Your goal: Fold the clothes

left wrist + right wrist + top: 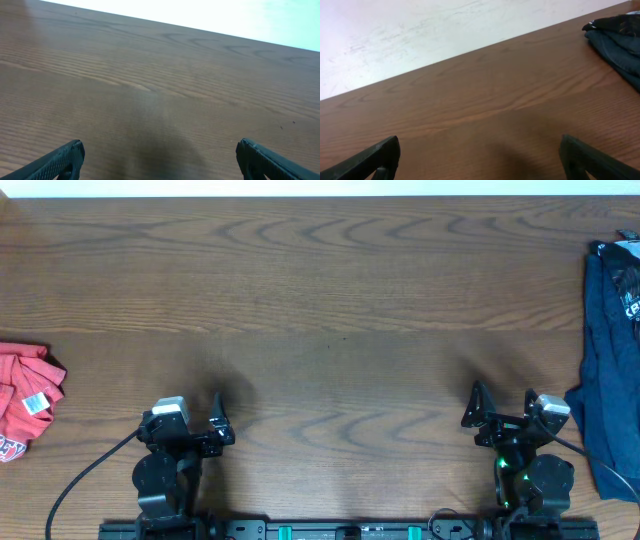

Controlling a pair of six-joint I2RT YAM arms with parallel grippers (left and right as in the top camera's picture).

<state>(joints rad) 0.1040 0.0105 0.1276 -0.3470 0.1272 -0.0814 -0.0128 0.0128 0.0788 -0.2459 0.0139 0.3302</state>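
Nothing's been grabbed yet: the left end effector (160, 157) and right end effector (480, 150) are both spread wide and empty, parked at the near edge of the desk (330, 300). A red shirt (25, 395) is bunched far left. The dark blue pile (610, 360) sits far right, maybe with the black jersey (615, 22) on top, though that's hard to tell. Only the top layer should be pinched, near its edge, then dragged to the middle and flattened first.

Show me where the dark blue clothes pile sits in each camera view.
Overhead: dark blue clothes along the right edge, right of the right gripper.
Left wrist: not in it.
Right wrist: dark blue clothes in the top right corner.
Shared landmark: the far edge of the table, in all three views.
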